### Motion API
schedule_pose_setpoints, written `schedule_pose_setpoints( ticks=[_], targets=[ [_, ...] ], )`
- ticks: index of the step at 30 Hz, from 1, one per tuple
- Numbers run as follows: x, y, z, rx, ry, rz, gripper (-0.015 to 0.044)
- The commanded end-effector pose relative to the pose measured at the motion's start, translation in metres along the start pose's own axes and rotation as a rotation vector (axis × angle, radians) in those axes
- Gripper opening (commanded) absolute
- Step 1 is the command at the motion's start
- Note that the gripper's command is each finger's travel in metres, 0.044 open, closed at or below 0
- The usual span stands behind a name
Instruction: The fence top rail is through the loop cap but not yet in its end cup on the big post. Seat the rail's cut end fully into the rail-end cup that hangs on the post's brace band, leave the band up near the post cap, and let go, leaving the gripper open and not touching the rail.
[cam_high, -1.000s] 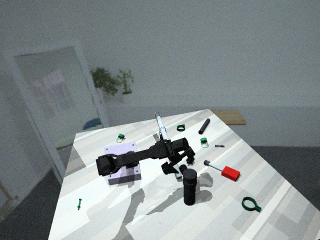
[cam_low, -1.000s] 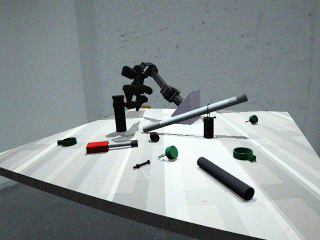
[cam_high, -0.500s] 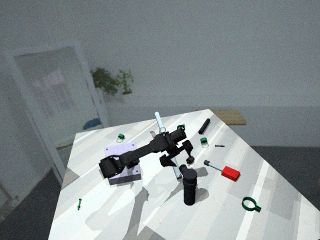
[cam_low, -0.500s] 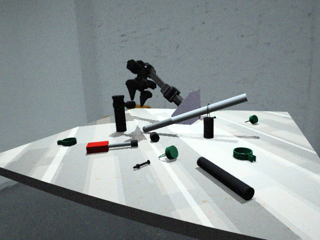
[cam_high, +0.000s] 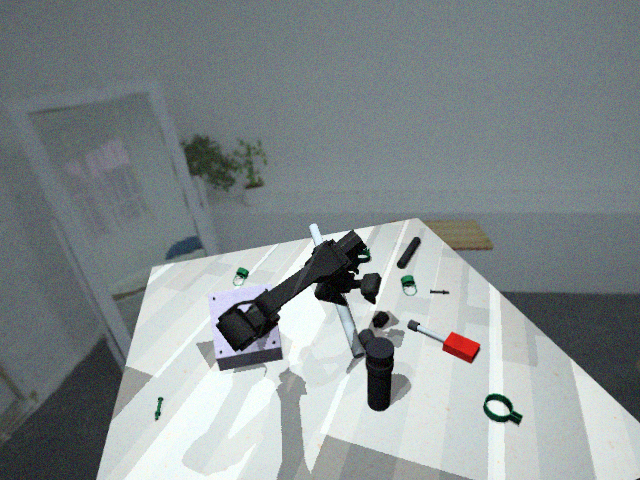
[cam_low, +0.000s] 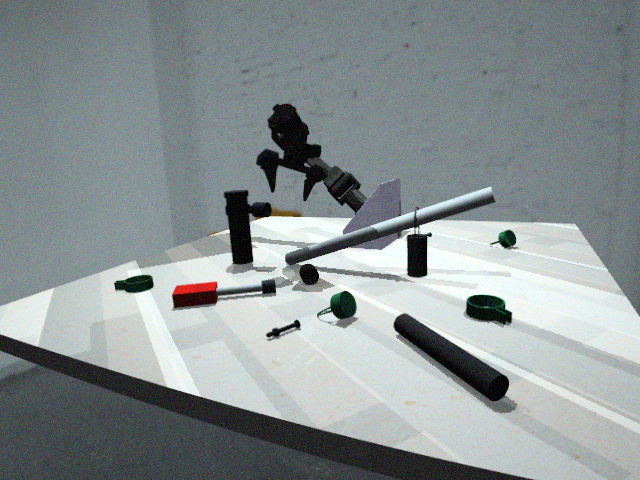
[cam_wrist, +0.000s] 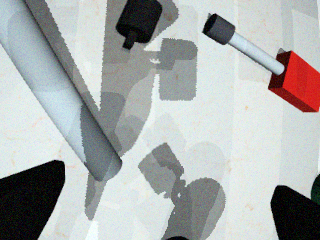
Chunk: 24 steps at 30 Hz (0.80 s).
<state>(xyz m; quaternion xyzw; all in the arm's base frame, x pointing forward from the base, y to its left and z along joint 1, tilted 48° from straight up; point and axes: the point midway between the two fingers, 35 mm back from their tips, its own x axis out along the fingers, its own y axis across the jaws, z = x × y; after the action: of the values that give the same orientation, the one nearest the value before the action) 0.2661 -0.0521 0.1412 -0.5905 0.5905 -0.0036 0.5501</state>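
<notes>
Jaws spread wide and gripping nothing, the gripper (cam_low: 287, 175) hangs in the air above the surface (cam_low: 361, 361), clear of the rail (cam_low: 387, 225) and up beside the big post (cam_low: 238, 227).

From the exterior view the rail slopes: its far end is raised, it passes through a thin loop atop the short dark post (cam_low: 417, 254), and its cut end (cam_low: 292, 257) lies low on or just above the surface. That cut end is not in the rail-end cup (cam_low: 261, 209), which sticks out sideways from near the top of the big post, well above the rail's tip. In the wrist view the cut end (cam_wrist: 103, 160) lies on the pale surface between the two dark fingertips, touching neither.

A small black cap (cam_low: 308, 273) lies just beside the rail's low end. Nearby is a red-handled tool (cam_low: 194, 293) with a grey shaft. Further out are a green cap (cam_low: 343, 304), a small black bolt (cam_low: 282, 328), a loose dark tube (cam_low: 450, 356) and green bands (cam_low: 487, 307) (cam_low: 135, 283).
</notes>
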Motion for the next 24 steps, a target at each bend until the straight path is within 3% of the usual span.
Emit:
schedule_pose_setpoints(
  ticks=[1, 15, 24],
  targets=[
    [-0.023, 0.016, 0.036, 0.467, 0.035, -0.02, 0.044],
    [-0.059, 0.037, 0.071, 1.032, 0.017, -0.122, 0.044],
    [-0.059, 0.038, 0.071, 1.039, 0.016, -0.123, 0.044]
  ],
)
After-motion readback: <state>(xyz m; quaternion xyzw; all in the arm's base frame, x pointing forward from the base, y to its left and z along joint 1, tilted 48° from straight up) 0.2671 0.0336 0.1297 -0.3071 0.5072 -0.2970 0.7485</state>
